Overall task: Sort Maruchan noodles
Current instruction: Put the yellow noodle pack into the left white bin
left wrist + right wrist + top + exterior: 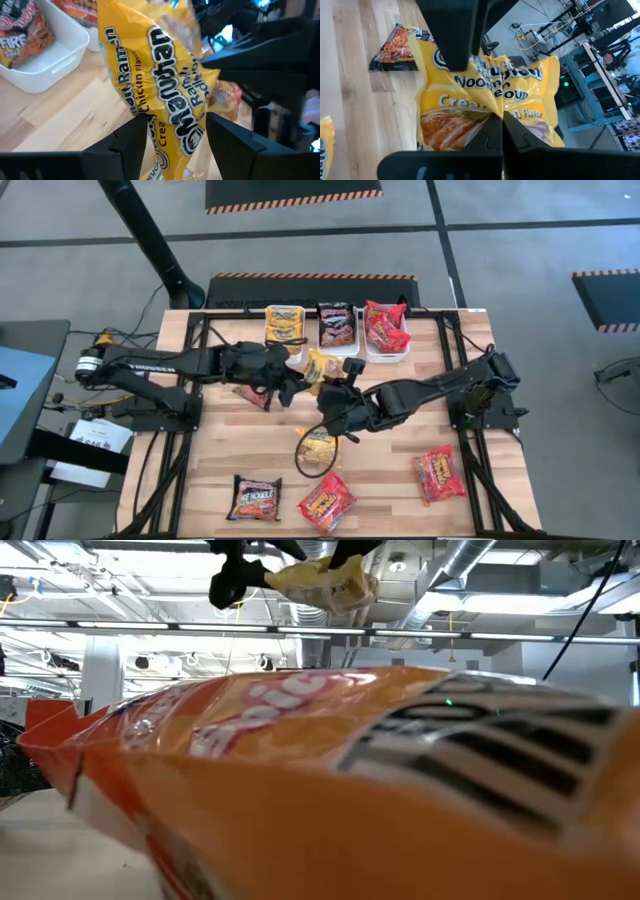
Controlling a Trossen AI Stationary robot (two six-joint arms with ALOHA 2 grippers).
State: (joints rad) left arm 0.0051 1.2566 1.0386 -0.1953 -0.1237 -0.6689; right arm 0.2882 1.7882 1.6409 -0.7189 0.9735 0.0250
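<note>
high view looks straight down; low view level, nearly blocked; both wrist views close on the shared yellow packet (165, 85).

Yellow creamy-chicken packet (322, 367) held aloft between both sets of jaws, crumpled, label facing the right jaws, pinched at one edge by the right, the left still open around another. Second yellow packet (317, 448) flat on the table just below the right jaws. Dark packet (255, 395) under the left jaws, flat, partly hidden. Black packet (255, 498) and red packet (327, 502) side by side at the table's near edge, well apart from both jaws. Another red packet (439, 474) alone, out past the right jaws. Yellow (285, 324), dark (336, 324) and red (385, 328) packets sorted into far bins beyond the jaws.
</note>
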